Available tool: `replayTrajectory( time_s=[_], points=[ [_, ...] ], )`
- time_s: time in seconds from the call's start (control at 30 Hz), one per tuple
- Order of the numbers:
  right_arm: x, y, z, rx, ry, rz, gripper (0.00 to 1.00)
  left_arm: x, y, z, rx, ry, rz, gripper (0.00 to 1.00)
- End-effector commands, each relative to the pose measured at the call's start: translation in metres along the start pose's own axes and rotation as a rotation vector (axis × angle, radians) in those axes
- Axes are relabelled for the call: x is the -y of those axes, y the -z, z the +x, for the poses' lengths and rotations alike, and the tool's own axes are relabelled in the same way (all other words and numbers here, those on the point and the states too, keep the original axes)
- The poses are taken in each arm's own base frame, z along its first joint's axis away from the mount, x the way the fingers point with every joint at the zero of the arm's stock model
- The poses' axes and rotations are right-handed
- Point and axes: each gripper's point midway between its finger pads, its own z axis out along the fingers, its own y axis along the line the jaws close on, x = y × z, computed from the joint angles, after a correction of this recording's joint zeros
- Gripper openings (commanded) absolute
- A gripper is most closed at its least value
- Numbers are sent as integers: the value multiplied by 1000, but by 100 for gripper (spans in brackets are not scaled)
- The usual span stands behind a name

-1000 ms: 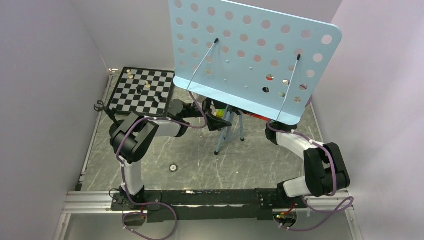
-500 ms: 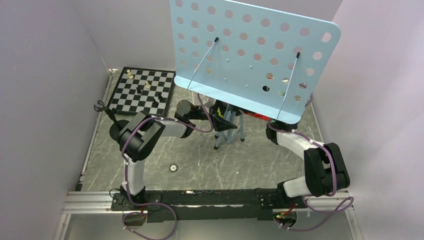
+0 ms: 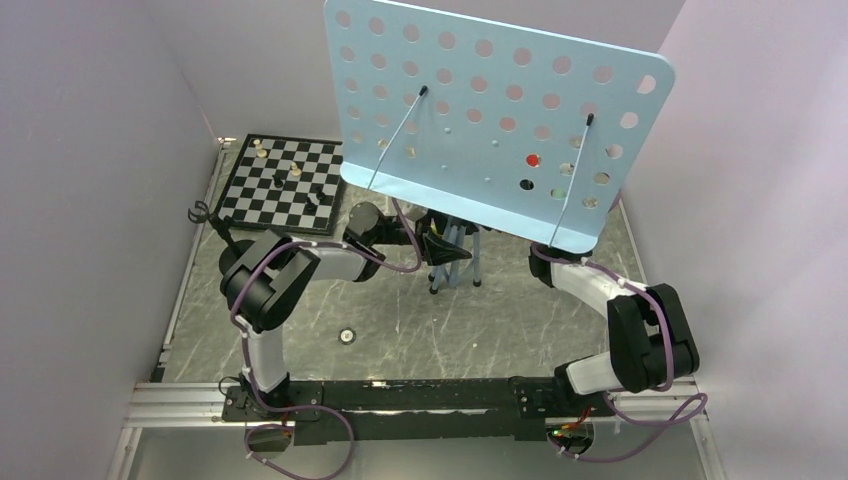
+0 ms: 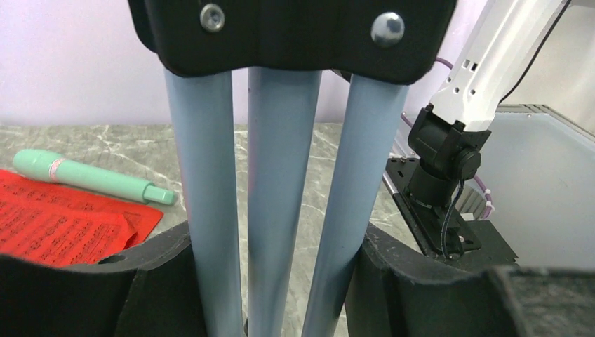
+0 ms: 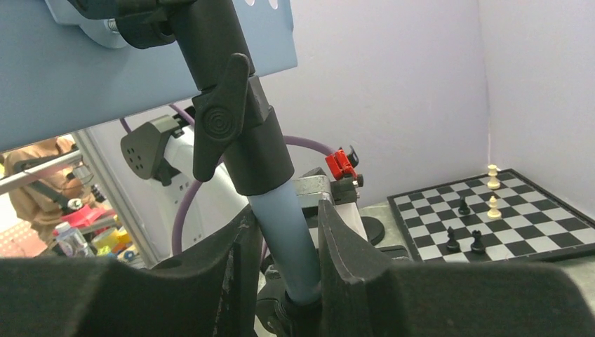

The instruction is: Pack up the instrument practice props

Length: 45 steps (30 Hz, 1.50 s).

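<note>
The light blue perforated music stand (image 3: 490,120) stands upright mid-table, its plate covering much of the top view. My left gripper (image 4: 270,281) is shut on its three tripod legs (image 4: 203,175), both fingers pressing the outer legs; in the top view it sits under the plate's front edge (image 3: 447,248). My right gripper (image 5: 288,260) is shut on the stand's blue pole (image 5: 281,225), just below the black clamp knob (image 5: 224,123). The mint-green microphone (image 4: 91,179) lies beside the red sheet-music pages (image 4: 63,228). The black mic stand (image 3: 203,214) is at the left.
A chessboard (image 3: 285,183) with a few pieces lies at the back left, also in the right wrist view (image 5: 491,217). Pale walls close in the left, back and right sides. The right arm (image 3: 600,290) reaches in under the plate's right corner.
My left gripper has shut on the tripod legs, which are now drawn together. The stand's plate has shifted a little to the left. The right gripper keeps its hold.
</note>
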Motion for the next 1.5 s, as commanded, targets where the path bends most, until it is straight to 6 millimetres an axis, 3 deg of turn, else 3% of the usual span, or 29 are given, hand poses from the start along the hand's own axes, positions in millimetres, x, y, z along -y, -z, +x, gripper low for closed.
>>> replayTrajectory(
  time_s=[0.0, 0.33, 0.67, 0.97, 1.17, 1.47],
  points=[
    [-1, 17, 76, -248, -367, 5, 0, 1, 1, -25, 2, 9, -79, 0],
    [-22, -19, 39, -182, -376, -68, 0, 21, 9, -84, 68, -40, -155, 0],
    [-43, -40, 8, -116, -451, -143, 0, 43, 29, -115, 117, -72, -260, 0],
    [-38, -47, -3, -20, -544, -158, 0, 51, 51, -120, 159, -51, -378, 0],
    [-22, -51, -4, 27, -628, -150, 0, 56, 67, -117, 195, -2, -455, 0],
    [-3, -53, 9, 22, -659, -94, 0, 49, 81, -87, 187, 80, -535, 0]
  ],
)
